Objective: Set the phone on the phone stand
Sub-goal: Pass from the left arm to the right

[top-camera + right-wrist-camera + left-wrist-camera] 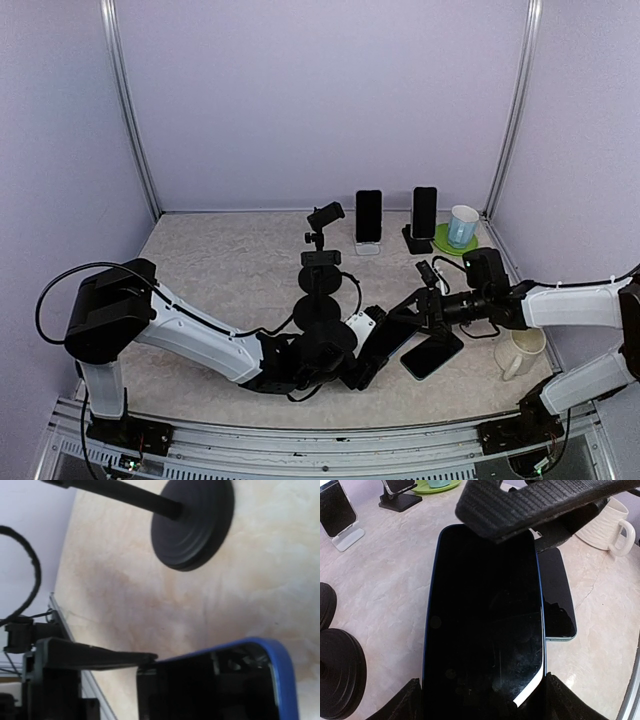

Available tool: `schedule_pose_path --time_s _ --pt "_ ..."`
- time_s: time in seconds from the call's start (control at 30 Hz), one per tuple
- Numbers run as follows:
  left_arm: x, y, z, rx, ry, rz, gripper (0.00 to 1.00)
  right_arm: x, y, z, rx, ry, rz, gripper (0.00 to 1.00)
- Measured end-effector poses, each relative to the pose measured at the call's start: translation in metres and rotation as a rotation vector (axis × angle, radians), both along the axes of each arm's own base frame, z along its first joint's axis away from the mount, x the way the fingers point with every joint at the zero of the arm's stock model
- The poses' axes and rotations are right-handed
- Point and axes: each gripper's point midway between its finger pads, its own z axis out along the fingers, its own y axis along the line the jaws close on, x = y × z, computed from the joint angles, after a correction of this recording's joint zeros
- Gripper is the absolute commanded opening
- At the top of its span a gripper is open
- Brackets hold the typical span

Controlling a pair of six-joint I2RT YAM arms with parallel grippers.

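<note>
Pale marbled table (220, 280) under lilac walls carries everything. The left jaws stand fairly wide and are clamped across the width of the phone (485, 620), one pad on each long edge at its near end, holding it screen up. The right jaws gape around the phone's far end. One textured finger (540, 502) lies across that end, but I cannot tell whether they press on it or merely straddle it.

Just beyond the held phone, on the right jaws' side, a second phone (559, 600) lies flat on the table, and past it sits a white mug (607, 522). On the other side of the left jaws stands the black phone stand (321, 300), close by but apart.

The phone looks like a stiff, fairly light slab with slick glass that would likely crack if dropped. Its blue rim seems the best purchase, so I would grip the long edges rather than the faces.

The left wrist view shows most of the smudged screen. The right wrist view gives only a blue corner beside one finger, plus the stand's round base. The top view shows both arms meeting, and two occupied stands (368, 245) well beyond them.
</note>
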Motion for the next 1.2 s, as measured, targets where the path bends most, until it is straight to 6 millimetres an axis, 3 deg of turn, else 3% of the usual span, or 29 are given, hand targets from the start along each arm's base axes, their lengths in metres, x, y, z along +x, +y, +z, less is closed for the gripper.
schedule_pose_path --time_s 0.47,1.07,1.2 --pt "-0.006 -0.003 0.018 -0.050 -0.024 -0.015 0.71 -0.012 0.008 0.013 0.130 0.019 0.050 0.81" --pt "-0.010 -0.007 0.023 -0.069 -0.036 -0.019 0.71 -0.011 0.007 0.011 0.133 0.039 0.025 0.45" --pt "-0.009 -0.007 0.024 -0.073 -0.038 -0.017 0.71 -0.010 0.008 0.011 0.136 0.035 0.021 0.34"
